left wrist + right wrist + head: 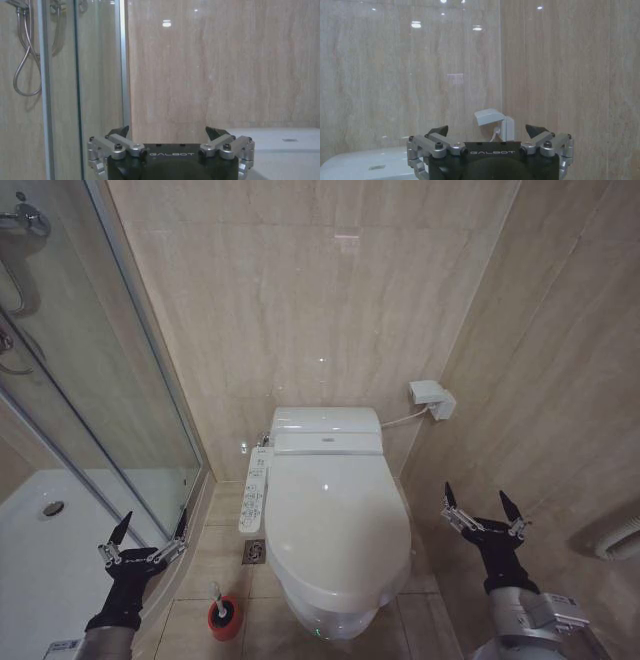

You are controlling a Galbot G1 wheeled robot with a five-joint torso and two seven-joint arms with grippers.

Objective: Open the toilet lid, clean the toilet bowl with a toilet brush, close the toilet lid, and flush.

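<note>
Between the glass shower screen (pixel 120 370) and the tiled side wall, the toilet sits square to the robot with its lid (pixel 335 525) down flat, so the bowl (pixel 330 615) shows just as a rounded white pedestal under the lid's front edge and its inside is hidden. That closed lid suggests the task has not really begun: lifting it looks like the first step. The lid is a glossy, smooth oval of white plastic that mirrors the ceiling light, and it will likely be slippery to hook from the front rim. Both arms are held low and apart, one on each side of the toilet, probably to keep the way clear. The left gripper (pixel 150 532) hangs near the shower's threshold, fingers spread wide and holding nothing; the right gripper (pixel 486 508) is beside the toilet's right flank, likewise wide open and empty. On the floor just left of the pedestal, the brush (pixel 218 598) stands upright in a small red cup (pixel 225 620), its thin white handle leaning slightly, within easy reach of the left arm. A slim control panel (pixel 253 490) runs along the seat's left edge.
</note>
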